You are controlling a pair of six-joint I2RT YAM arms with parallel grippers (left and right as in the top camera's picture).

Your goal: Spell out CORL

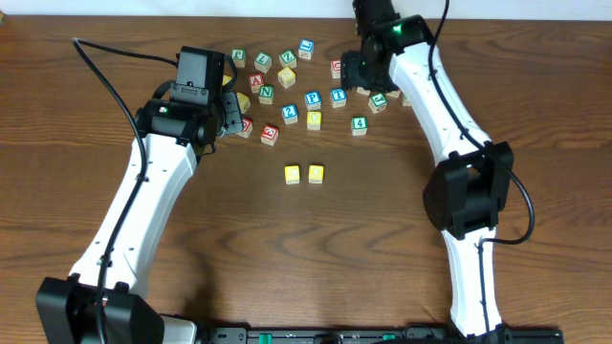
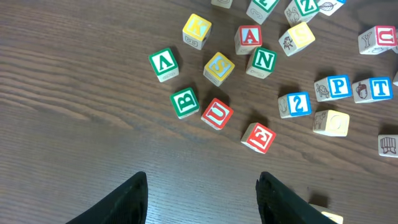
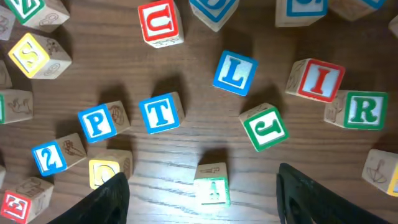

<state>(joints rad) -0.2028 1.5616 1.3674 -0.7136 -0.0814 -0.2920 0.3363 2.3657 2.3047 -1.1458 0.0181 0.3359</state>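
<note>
The green R block (image 3: 362, 110) sits right beside the red I block (image 3: 320, 79), off to one side of my right gripper (image 3: 202, 180), whose fingers are wide apart and empty, so I should line up over it and pinch its free sides.

Table (image 2: 74, 93) is done in dark wood grain, fairly matt, with fine streaky lines showing. The L block (image 3: 235, 73) is made of pale bare wood, its face painted smooth blue and white. The left arm shell (image 1: 143, 205) is finished in smooth white plastic, the left gripper's fingers (image 2: 121, 202) in matt black.
</note>
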